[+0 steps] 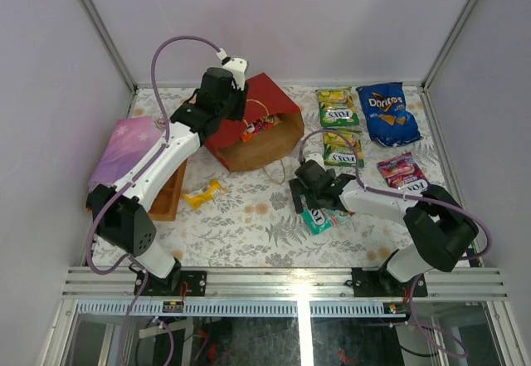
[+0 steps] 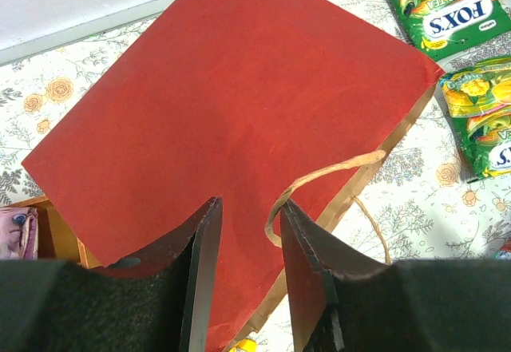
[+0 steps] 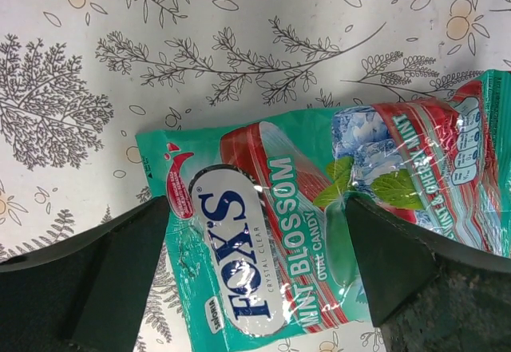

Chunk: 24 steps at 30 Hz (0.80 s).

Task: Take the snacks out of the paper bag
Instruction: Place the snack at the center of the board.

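Note:
The red paper bag (image 1: pixel 265 104) lies on its side, its brown mouth facing the front right, with snacks (image 1: pixel 259 125) showing inside. My left gripper (image 1: pixel 226 92) is at the bag's back upper edge. In the left wrist view the red paper bag (image 2: pixel 239 104) runs between the narrowly set fingers of the left gripper (image 2: pixel 249 272), and a handle loop (image 2: pixel 327 176) touches the right finger. My right gripper (image 3: pixel 255 264) stands open, straddling a teal mint packet (image 3: pixel 303 208) that lies flat on the table. In the top view the right gripper (image 1: pixel 309 198) is just over the teal packet (image 1: pixel 319 219).
Two green-yellow packs (image 1: pixel 338 107) (image 1: pixel 343 148), a blue Doritos bag (image 1: pixel 390 113) and a pink pack (image 1: pixel 401 169) lie at the back right. A small yellow packet (image 1: pixel 205 193) lies front left. A wooden tray (image 1: pixel 170 196) and a pink-purple cloth (image 1: pixel 124 146) sit at the left.

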{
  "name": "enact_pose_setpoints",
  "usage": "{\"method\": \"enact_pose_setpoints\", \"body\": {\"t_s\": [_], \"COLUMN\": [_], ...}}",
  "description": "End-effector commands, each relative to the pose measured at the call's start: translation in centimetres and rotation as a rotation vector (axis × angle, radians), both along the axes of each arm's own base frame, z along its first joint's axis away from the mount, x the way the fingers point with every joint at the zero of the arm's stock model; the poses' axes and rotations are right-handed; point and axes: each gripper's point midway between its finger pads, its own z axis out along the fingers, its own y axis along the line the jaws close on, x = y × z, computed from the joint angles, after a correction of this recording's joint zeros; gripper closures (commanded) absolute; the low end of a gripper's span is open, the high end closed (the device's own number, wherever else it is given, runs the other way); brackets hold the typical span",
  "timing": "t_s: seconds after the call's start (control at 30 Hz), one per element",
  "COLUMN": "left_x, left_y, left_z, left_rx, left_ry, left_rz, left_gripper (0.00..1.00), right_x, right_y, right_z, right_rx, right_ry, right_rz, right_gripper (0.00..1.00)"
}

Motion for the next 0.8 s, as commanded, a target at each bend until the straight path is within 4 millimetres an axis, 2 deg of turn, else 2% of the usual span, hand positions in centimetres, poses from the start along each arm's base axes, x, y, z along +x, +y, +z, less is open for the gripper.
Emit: {"method": "enact_pose_setpoints", "body": {"t_s": [0.0,0.17,0.37,0.63,0.7,0.77], "left_x": [0.8,0.7,0.6,0.5,0.5,0.6], "left_y": [0.1,0.3,0.4,0.6,0.6,0.5], "left_z": [0.8,0.8,0.9,1.0,1.0,0.9], "left_rx": [-0.012,-0.010,-0.010,-0.004,-0.006,-0.009], "left_ry": [-0.026,-0.029,-0.035,-0.040,-0.041,-0.040], "left_rz": [0.013,0.019,0.021,0.027,0.026,0.023], "left_gripper": [0.65,0.65,0.66,0.65,0.65,0.65], "right_x": [0.0,0.3,1.7,2.1,2.8,4.0], "right_y": [0.0,-3.2,-5.4,-8.1,-7.9,-6.5], "right_z": [-1.1,-3.1,-2.9,-3.3,-2.5,-0.6], "right_rx": [0.039,0.063,0.008,-0.028,-0.014,0.050], "right_ry": [0.062,0.133,0.072,0.058,0.040,0.001], "right_rz": [-0.043,-0.216,-0.348,-0.450,-0.433,-0.394], "right_gripper": [0.01,0.01,0.01,0.01,0.01,0.00]}}
